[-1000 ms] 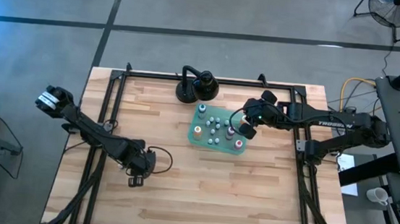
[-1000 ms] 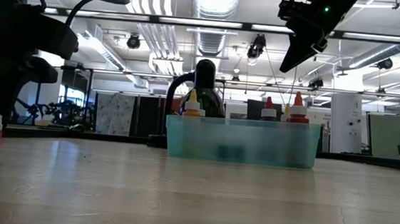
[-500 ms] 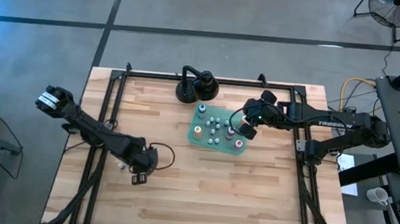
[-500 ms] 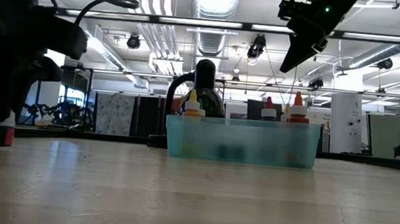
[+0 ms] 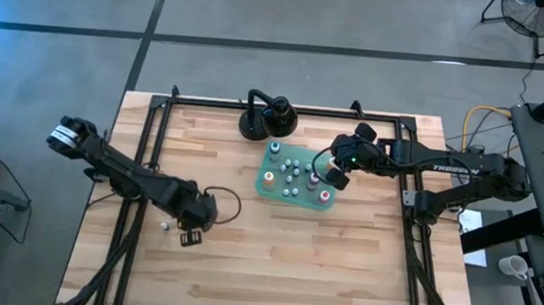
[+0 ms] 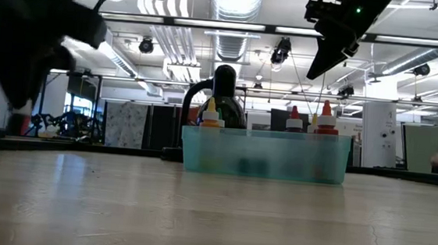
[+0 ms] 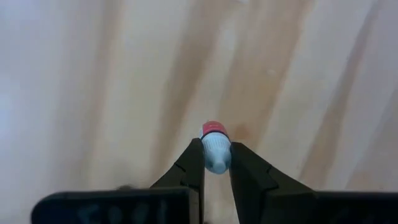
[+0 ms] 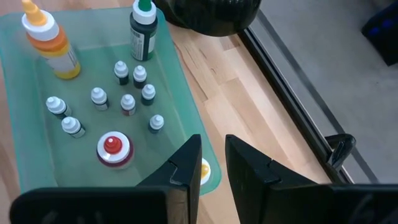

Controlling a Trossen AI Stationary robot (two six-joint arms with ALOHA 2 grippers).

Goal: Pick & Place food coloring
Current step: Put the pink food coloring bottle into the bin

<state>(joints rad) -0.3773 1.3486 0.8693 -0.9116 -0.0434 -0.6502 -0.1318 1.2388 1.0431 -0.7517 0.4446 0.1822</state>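
The left wrist and low views showed the left gripper (image 7: 216, 163) pinching a white-capped food coloring bottle (image 7: 216, 149) between its fingertips; overhead, the bottle was hidden. Right gripper (image 8: 212, 157), fingers nearly together, hovered empty over the tray's (image 8: 186, 106) edge.

We see the tray (image 5: 261, 183) just past table centre toward one o'clock, small bottles (image 8: 127, 102) standing in it. The stand (image 5: 268, 119) sits at its twelve o'clock; another bottle (image 5: 164, 227) lies well apart at eight o'clock.

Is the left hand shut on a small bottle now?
Yes. In the left wrist view, the left hand is shut on a small white-capped bottle.
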